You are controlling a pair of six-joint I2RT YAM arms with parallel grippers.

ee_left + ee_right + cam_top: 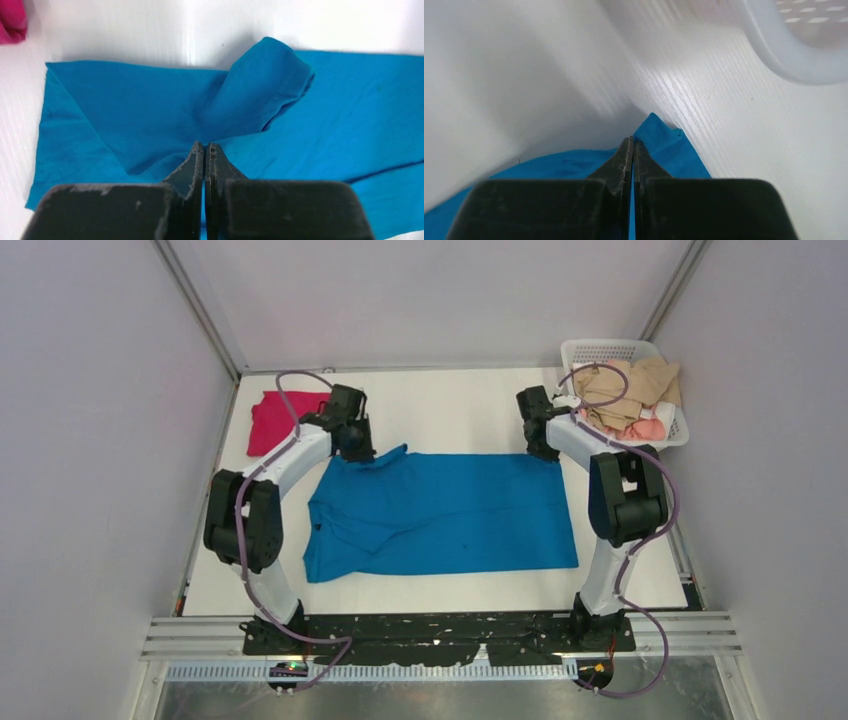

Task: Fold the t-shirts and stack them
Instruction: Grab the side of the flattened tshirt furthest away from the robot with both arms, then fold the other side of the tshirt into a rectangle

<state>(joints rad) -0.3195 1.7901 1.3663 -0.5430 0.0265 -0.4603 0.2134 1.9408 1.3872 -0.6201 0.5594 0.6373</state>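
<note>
The left gripper [205, 148] and right gripper [632, 143] were each clamped on the edge of the blue t-shirt [440, 510] beneath them, where a shallow pinch could slip and skew the fold.

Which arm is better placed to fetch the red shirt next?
Left. The red shirt lies at the far left, beside the left tool; the right tool is across the blue shirt.

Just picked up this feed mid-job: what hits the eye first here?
The blue t-shirt spread across the middle of the table, with the left gripper and right gripper each shut on its far edge. Next, the magenta-red t-shirt at the table's far left and the white basket of clothes at the far right.
</note>
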